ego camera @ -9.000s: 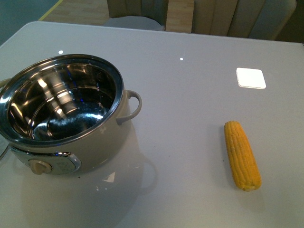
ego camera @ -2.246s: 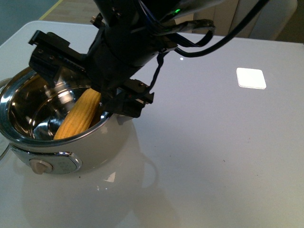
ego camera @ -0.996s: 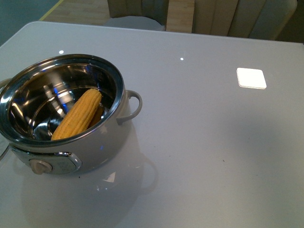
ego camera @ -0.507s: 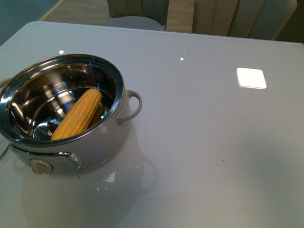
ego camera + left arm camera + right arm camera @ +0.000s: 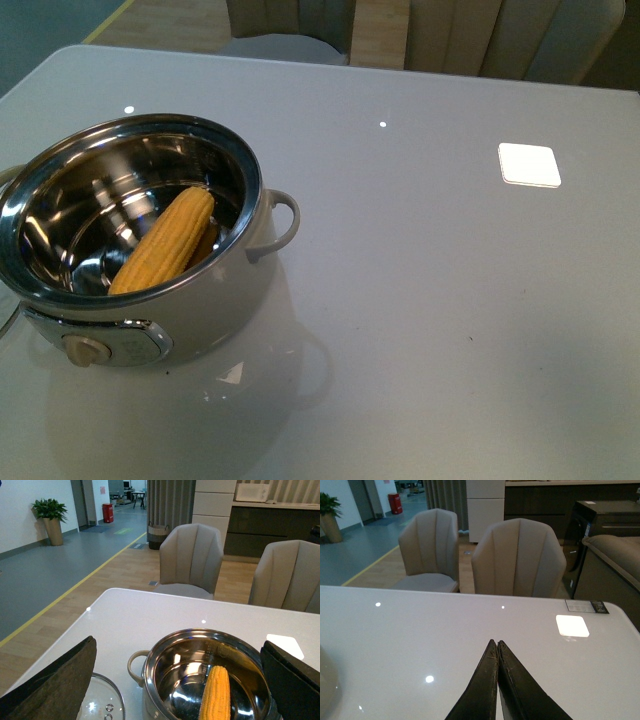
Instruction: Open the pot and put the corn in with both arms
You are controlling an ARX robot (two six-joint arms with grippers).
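The cream-white pot (image 5: 210,300) stands open at the left of the table, its steel inside showing. The yellow corn (image 5: 165,243) lies slanted inside it, one end leaning up near the rim. In the left wrist view the pot (image 5: 150,680) and corn (image 5: 216,692) sit between the wide-open fingers of my left gripper (image 5: 177,680), which hangs above and short of them. My right gripper (image 5: 497,647) is shut, empty, over bare table. Neither arm shows in the front view.
A glass lid (image 5: 102,705) lies flat on the table beside the pot's loop handle (image 5: 134,665). A white square patch (image 5: 528,164) sits at the table's far right. Padded chairs (image 5: 517,557) stand behind the far edge.
The corn went from the table's right side into the pot. The arm that hung over the pot 2.2 s ago has withdrawn from the front view. Nothing on the table has moved in the last second.
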